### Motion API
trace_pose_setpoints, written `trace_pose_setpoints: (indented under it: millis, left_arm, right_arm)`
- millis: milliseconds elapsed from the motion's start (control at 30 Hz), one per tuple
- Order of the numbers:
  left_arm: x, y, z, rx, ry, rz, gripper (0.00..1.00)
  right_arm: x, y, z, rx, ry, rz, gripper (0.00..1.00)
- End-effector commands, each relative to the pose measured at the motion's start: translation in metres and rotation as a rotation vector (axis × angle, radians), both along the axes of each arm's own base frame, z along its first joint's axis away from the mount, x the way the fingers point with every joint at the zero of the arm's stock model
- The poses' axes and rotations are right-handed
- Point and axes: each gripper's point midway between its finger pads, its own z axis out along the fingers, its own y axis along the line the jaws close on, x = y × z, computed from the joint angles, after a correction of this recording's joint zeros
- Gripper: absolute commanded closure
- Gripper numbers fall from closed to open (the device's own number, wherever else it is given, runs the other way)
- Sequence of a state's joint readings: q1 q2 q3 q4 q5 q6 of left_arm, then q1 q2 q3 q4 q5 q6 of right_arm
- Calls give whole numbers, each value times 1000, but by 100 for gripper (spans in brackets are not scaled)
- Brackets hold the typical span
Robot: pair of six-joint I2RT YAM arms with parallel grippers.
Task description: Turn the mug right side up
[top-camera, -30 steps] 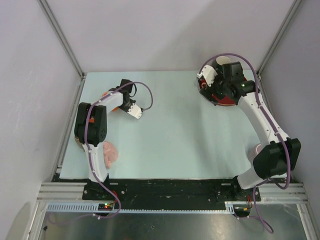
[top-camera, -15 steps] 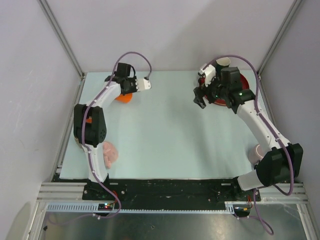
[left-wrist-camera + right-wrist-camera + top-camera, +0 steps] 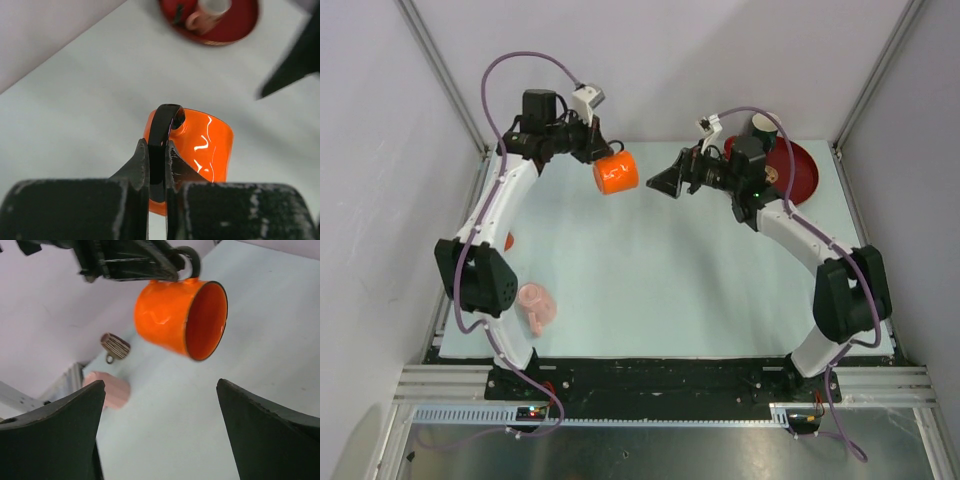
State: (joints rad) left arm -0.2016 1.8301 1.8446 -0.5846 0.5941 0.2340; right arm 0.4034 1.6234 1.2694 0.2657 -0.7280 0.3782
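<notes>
A pale blue-green table (image 3: 670, 280) fills the space between the grey walls. At its far right corner lies a round red plate (image 3: 802, 172). A dark green cup (image 3: 763, 126) stands at the plate's far rim; whether it rests on the plate or the table cannot be told. Near the left edge, toward the near side, a pink mug (image 3: 535, 305) lies tipped over. A small brown ribbed piece (image 3: 115, 346) lies close by, apart from it.

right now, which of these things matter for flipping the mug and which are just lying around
In the job: orange mug, left hand gripping its handle, open right hand facing it.
Lying about: pink mug, brown ribbed cup, red plate, small cup on it.
</notes>
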Motion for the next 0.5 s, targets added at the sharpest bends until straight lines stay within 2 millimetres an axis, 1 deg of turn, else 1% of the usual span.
trace_pose_setpoints:
  millis: [0,100,233,300,333,367,400,433,467]
  left_arm:
    - [-51,-38,95,-290,25,-127,100]
    - [-63,-46,108,-321,35,-165,100]
    - [-74,-57,115,-344,48,-210,100]
    - [-77,-62,116,-345,50,-230,100]
    - [-79,-65,116,-346,52,-240,100]
    - [-80,-67,115,-347,56,-247,100]
    - [-81,-69,115,-348,57,-252,100]
    - [-81,-70,116,-348,56,-254,100]
    - [-79,-70,116,-347,52,-249,100]
  right_arm:
    - [0,21,50,183,4,76,2]
    - [-4,32,50,185,21,119,5]
    - [-19,44,53,180,-6,205,14]
    - [-27,49,53,172,-27,243,20]
    - [-30,51,53,166,-39,257,25]
    - [-33,54,52,160,-48,272,34]
    - [-36,55,50,151,-51,287,48]
    - [-38,56,48,143,-51,297,60]
    - [-38,55,46,127,-50,303,75]
